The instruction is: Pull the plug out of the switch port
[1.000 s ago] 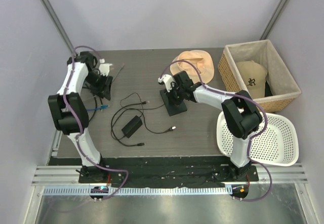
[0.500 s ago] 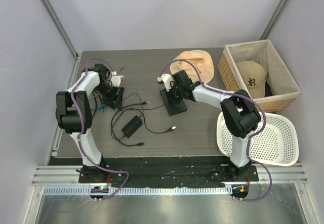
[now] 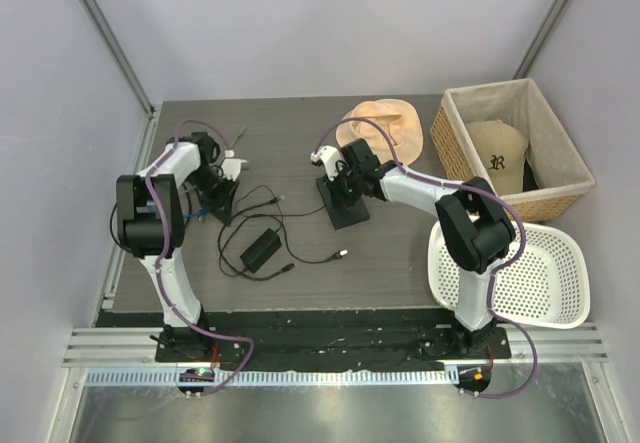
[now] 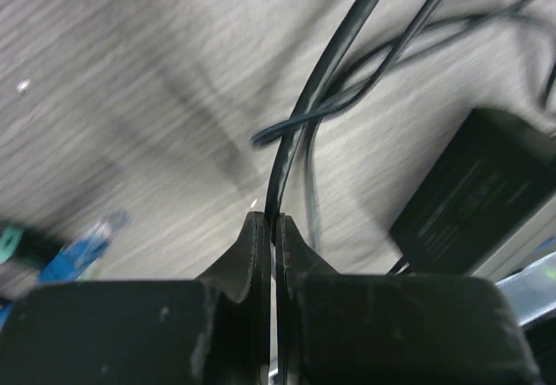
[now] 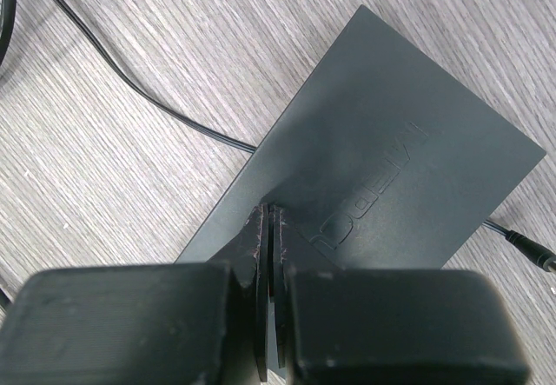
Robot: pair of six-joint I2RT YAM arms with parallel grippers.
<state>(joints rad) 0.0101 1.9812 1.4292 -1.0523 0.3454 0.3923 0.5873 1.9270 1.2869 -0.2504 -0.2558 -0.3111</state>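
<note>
Since a second ago the left arm has swung in from the back-left corner of the table (image 3: 400, 263). The left gripper (image 4: 274, 222), which stood partly open then, now has its jaws clamped on a thin black lead (image 4: 306, 107). The loops of that lead have been dragged into a new shape. The right arm has not moved. Just left of the left gripper lies the plug (image 4: 91, 244), blurred in the wrist view, on the end of the blue cable (image 3: 200, 211). It rests loose on the tabletop, well apart from the switch (image 5: 391, 133), whose ports cannot be made out. Right of the pinched lead sits the adapter brick (image 3: 260, 250). Further right, the right gripper (image 5: 270, 229) has its jaws closed on nothing, tips down at the switch's top face. By count there are two arms, one blue cable with one plug, one adapter brick, one switch, one peach hat (image 3: 390, 123) and two baskets. The wicker basket (image 3: 447, 143) holds one cap (image 3: 500, 153), and the white perforated basket (image 3: 530, 263) sits nearer the arms. How many black leads there are cannot be told.
</note>
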